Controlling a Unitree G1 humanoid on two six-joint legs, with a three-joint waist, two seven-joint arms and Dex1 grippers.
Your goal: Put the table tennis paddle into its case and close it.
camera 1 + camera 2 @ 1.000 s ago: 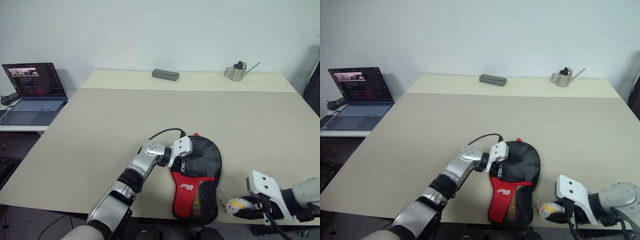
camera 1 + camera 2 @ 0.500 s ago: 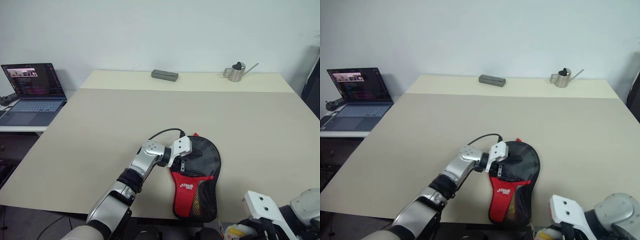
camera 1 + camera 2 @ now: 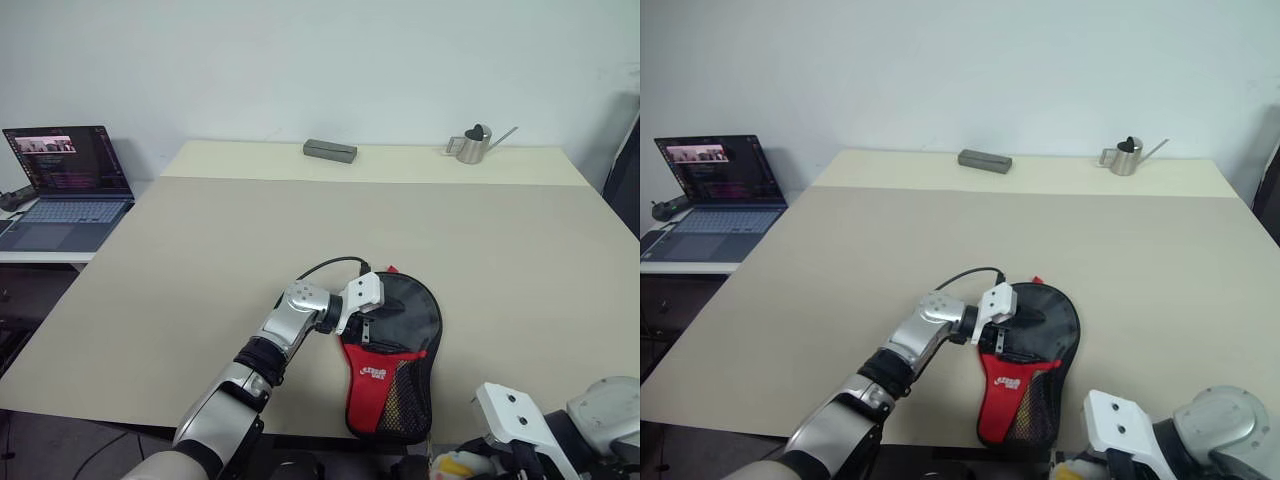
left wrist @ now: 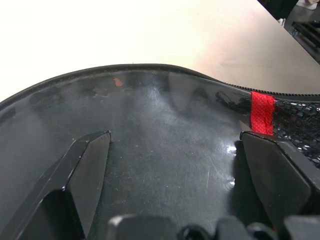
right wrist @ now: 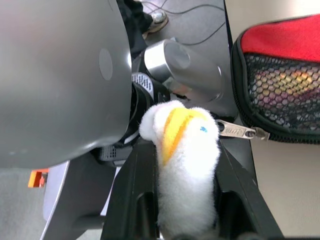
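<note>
Your left gripper (image 3: 368, 318), fingers spread, rests flat on the case (image 3: 398, 350); your right gripper (image 5: 181, 210), off the table edge (image 3: 300, 432), pinches the plush charm (image 5: 182, 165).

right claw (image 3: 462, 468) cut off (frame bottom)

The case (image 3: 398, 345) is black on top and red below, with a black net pocket and a small white logo. Its plush charm (image 5: 182, 165) is white with a yellow stripe. The counter (image 3: 250, 230) under the case is pale beige.
</note>
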